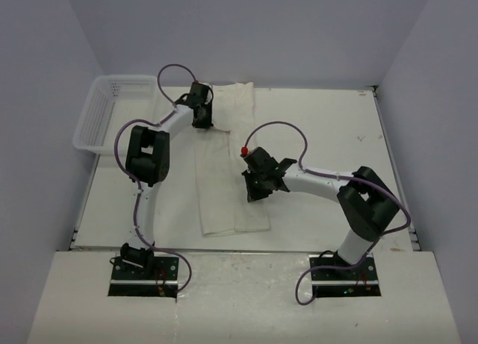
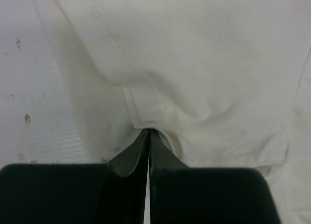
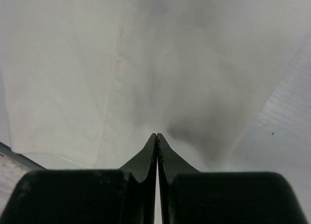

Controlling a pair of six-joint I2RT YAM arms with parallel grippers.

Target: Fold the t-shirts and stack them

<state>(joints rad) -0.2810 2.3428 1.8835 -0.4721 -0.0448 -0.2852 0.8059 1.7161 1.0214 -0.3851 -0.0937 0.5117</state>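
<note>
A white t-shirt (image 1: 228, 180), folded into a long narrow strip, lies down the middle of the table. My left gripper (image 1: 202, 122) is at the strip's left edge near the far end. In the left wrist view it (image 2: 148, 131) is shut, with a bunched hem of the shirt (image 2: 204, 63) at the empty fingertips. My right gripper (image 1: 252, 192) is at the strip's right edge, nearer the front. In the right wrist view it (image 3: 156, 135) is shut over flat shirt cloth (image 3: 97, 78); no cloth shows between the jaws.
A white mesh basket (image 1: 112, 109) stands at the table's far left edge. The white table (image 1: 328, 135) is walled on the left, back and right. The shirt's right edge (image 3: 272, 88) runs diagonally beside bare table.
</note>
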